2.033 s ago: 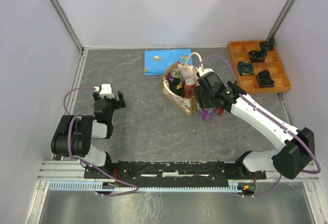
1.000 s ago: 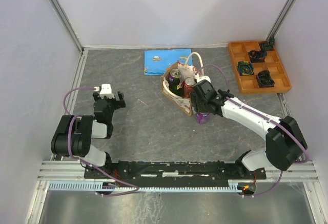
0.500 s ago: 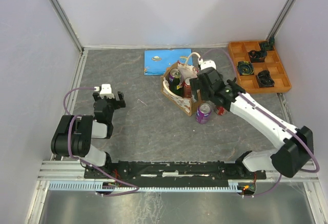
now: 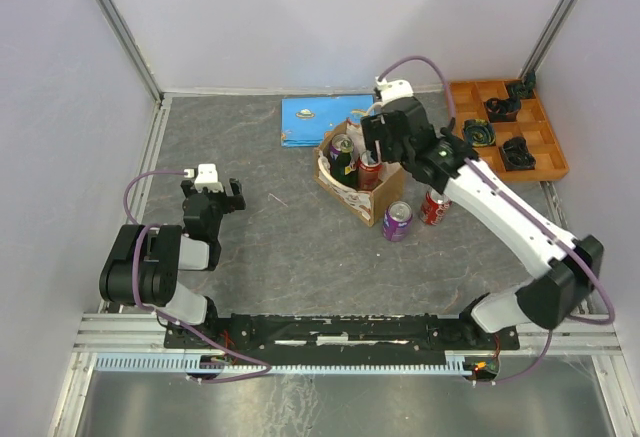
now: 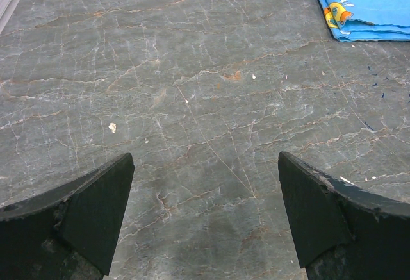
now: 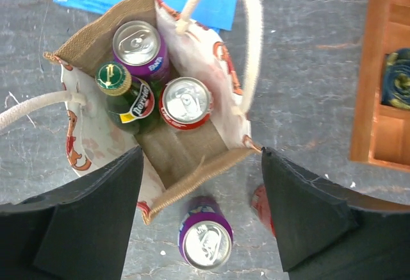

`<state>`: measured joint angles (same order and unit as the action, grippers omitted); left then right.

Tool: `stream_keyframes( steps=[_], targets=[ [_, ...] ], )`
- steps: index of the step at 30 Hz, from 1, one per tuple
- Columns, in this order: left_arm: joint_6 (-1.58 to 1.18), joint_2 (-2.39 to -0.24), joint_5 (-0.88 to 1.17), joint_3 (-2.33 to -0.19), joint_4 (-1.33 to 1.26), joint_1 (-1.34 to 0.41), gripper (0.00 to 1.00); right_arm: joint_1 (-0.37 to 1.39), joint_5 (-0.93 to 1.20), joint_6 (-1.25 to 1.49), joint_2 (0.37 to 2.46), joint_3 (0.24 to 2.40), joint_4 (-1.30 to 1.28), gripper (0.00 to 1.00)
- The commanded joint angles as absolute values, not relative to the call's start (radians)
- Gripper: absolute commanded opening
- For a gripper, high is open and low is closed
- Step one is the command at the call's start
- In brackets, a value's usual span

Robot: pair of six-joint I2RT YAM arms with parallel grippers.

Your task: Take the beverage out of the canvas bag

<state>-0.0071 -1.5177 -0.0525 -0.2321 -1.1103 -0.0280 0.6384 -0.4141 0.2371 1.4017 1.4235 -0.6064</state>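
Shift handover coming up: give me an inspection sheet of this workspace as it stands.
Surface: grey marbled table, a few small specks.
Job's things: canvas bag holds purple can, green bottle and red can; outside purple can and outside red can stand beside it.
Clutter: folded blue cloth behind the bag; orange tray with dark items, far right.
Grippers: right gripper open, empty, above the bag; left gripper open, empty, over the table.
Cables: right arm's cable and left arm's cable, both purple loops.
Surroundings: white walls; metal frame.
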Motion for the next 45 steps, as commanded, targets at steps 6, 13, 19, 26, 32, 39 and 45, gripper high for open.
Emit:
stream_keyframes(
  steps=[6, 13, 19, 26, 32, 39, 45],
  targets=[
    [-0.005, -1.518, -0.075, -0.236, -1.172, -0.025, 0.99, 0.632, -0.308, 0.198, 1.588, 1.506, -0.568, 0.74],
    [-0.005, -1.518, -0.075, -0.236, -1.172, -0.025, 0.99, 0.573, -0.242, 0.243, 1.693, 1.529, -0.572, 0.75],
    [-0.005, -1.518, -0.075, -0.236, -1.171, -0.025, 0.99, 0.528, -0.181, 0.264, 1.767, 1.546, -0.559, 0.77],
    [-0.005, -1.519, -0.075, -0.235, -1.177, -0.024, 0.99, 0.517, -0.167, 0.265, 1.844, 1.581, -0.555, 0.78],
    [-0.006, -1.519, -0.074, -0.235, -1.179, -0.024, 0.99, 0.517, -0.159, 0.272, 1.901, 1.602, -0.561, 0.78],
    [-0.006, -1.52, -0.074, -0.235, -1.178, -0.025, 0.99, 0.517, -0.172, 0.28, 1.955, 1.615, -0.582, 0.74],
    [-0.006, -1.521, -0.074, -0.235, -1.178, -0.024, 0.99, 0.516, -0.191, 0.295, 1.972, 1.613, -0.625, 0.72]
  ],
)
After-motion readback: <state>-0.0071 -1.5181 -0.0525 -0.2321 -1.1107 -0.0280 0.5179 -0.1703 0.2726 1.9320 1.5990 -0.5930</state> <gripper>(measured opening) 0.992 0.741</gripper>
